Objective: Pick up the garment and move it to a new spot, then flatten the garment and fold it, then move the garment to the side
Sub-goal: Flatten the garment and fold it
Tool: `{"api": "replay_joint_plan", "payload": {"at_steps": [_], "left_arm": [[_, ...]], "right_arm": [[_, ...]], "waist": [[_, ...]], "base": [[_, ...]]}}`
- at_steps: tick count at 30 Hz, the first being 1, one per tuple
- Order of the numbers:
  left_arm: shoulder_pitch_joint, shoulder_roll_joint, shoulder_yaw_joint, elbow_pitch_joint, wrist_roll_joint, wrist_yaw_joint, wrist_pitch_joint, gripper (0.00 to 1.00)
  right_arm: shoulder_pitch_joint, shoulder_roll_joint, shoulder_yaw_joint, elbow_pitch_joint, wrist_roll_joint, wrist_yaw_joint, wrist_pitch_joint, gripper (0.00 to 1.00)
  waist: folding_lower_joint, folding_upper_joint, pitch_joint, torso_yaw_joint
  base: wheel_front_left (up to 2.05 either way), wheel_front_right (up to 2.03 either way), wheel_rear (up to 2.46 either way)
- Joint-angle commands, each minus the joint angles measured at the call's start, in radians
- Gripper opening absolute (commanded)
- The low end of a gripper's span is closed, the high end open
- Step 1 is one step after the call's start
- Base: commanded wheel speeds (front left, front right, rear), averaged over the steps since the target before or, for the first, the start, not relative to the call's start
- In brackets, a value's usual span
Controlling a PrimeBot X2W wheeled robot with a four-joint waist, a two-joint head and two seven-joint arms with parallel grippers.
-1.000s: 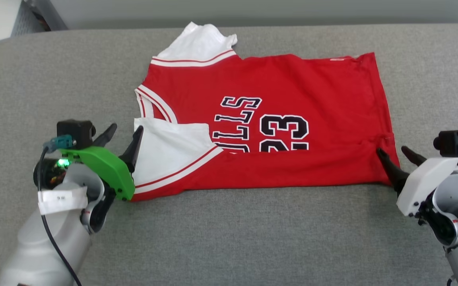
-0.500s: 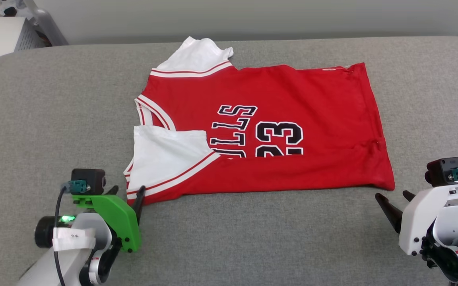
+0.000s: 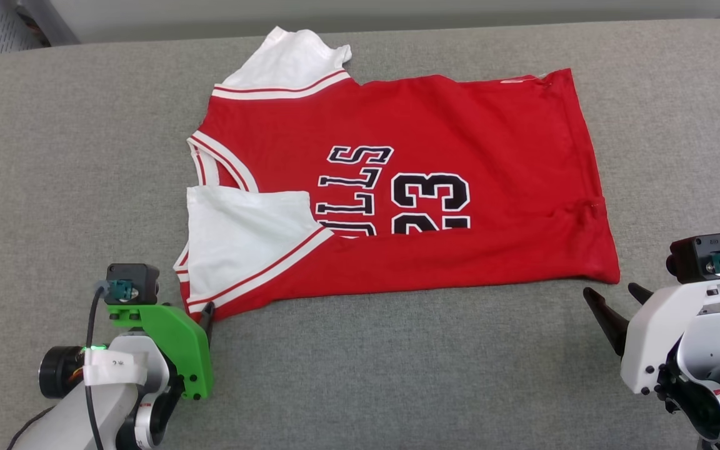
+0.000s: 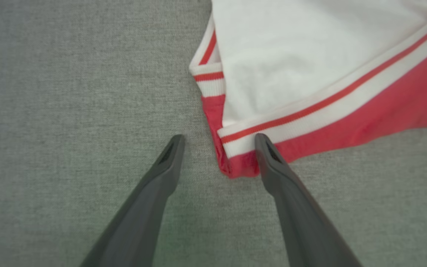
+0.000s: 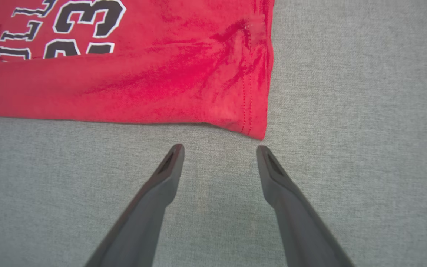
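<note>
Starting with the left hand (image 4: 219, 137): stands wide, holds nothing, hangs low over the desk (image 3: 360, 375) with the near collar-end corner of the garment (image 3: 460, 125) between its fingers (image 4: 161, 174), the right one over the red edge; touching or just above, cannot tell. Moving right to the garment itself: lies flat at the middle of the desk, front up, near long side turned over onto the front, hiding the bottom of the black print (image 3: 429, 194), near white sleeve (image 3: 241, 231) laid on top, far white sleeve (image 3: 285, 62) poking out at the far left. Points collar to the left and hem to the right; runs its long axis left to right across the desk, print lying sideways with letter tops toward the collar. Probably handles as light, thin and limp: no stiffness to push against, nothing fragile, likely to sag between two holds and to shed its folded layers under a pinch on the top one alone. Best taken, by this reckoning, at the two near corners, through all layers, one hand to each end, and lifted together to keep the fold. Ending at the right hand (image 5: 219, 147): likewise wide and empty, fingertips just short of the near hem corner, apart from the cloth.
</note>
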Motion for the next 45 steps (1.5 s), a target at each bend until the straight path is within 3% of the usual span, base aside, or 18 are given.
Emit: {"api": "replay_joint_plan", "payload": {"at_steps": [1,3,4,5,14,19,28,35,42,43,45], "left_arm": [[0.018,-0.001,-0.009,0.01,-0.01,-0.008,0.016,1.0],[0.019,-0.01,-0.008,0.025,-0.025,-0.016,0.021,1.0],[0.019,-0.013,-0.007,0.037,-0.031,-0.023,0.023,0.35],[0.017,-0.015,-0.01,0.049,-0.033,-0.029,0.024,0.0],[0.008,-0.057,-0.03,0.132,-0.044,-0.099,-0.019,0.0],[0.006,-0.063,0.003,0.084,-0.047,-0.097,-0.089,0.0],[-0.024,-0.026,0.008,-0.064,-0.004,-0.073,-0.103,0.0],[-0.039,-0.017,0.01,-0.13,0.014,-0.059,-0.109,0.0],[-0.044,-0.015,0.005,-0.142,0.023,-0.056,-0.114,0.0],[-0.044,-0.014,0.003,-0.139,0.025,-0.056,-0.114,0.0],[-0.043,-0.013,0.0,-0.134,0.026,-0.056,-0.113,0.0]], "right_arm": [[0.008,0.006,-0.002,-0.002,-0.01,-0.001,-0.005,1.0],[0.004,0.002,-0.003,0.002,-0.019,-0.001,-0.011,1.0],[0.002,0.001,-0.004,0.005,-0.022,-0.001,-0.014,1.0],[0.001,0.0,-0.004,0.008,-0.023,-0.001,-0.016,1.0],[0.016,-0.011,-0.041,0.041,-0.029,-0.001,-0.005,1.0],[-0.002,-0.01,-0.076,0.053,-0.041,-0.001,-0.001,1.0],[-0.097,-0.027,-0.094,0.149,-0.139,-0.001,0.021,1.0],[-0.161,0.006,-0.111,0.251,-0.217,-0.001,0.022,1.0],[-0.156,0.032,-0.097,0.315,-0.211,-0.001,0.048,1.0],[-0.152,0.035,-0.092,0.323,-0.2,-0.001,0.059,0.88],[-0.147,0.039,-0.088,0.33,-0.186,-0.001,0.069,0.09]], "waist": [[0.0,0.0,0.01,-0.003],[0.0,0.0,0.015,-0.003],[0.0,0.0,0.016,-0.002],[0.0,0.0,0.016,-0.001],[0.0,0.0,-0.041,0.03],[0.0,0.0,-0.052,0.056],[0.0,0.0,-0.011,0.096],[0.0,0.0,0.027,0.118],[0.0,0.0,0.038,0.128],[0.0,0.0,0.038,0.128],[0.0,0.0,0.036,0.128]], "base": [[0.0,0.0,0.0],[0.0,0.0,0.0],[0.0,0.0,0.0],[0.0,0.0,0.0],[0.0,0.0,0.0],[0.0,0.0,0.0],[0.0,0.0,0.0],[0.0,0.0,0.0],[0.0,0.0,0.0],[0.0,0.0,0.0],[0.0,0.0,0.0]]}}
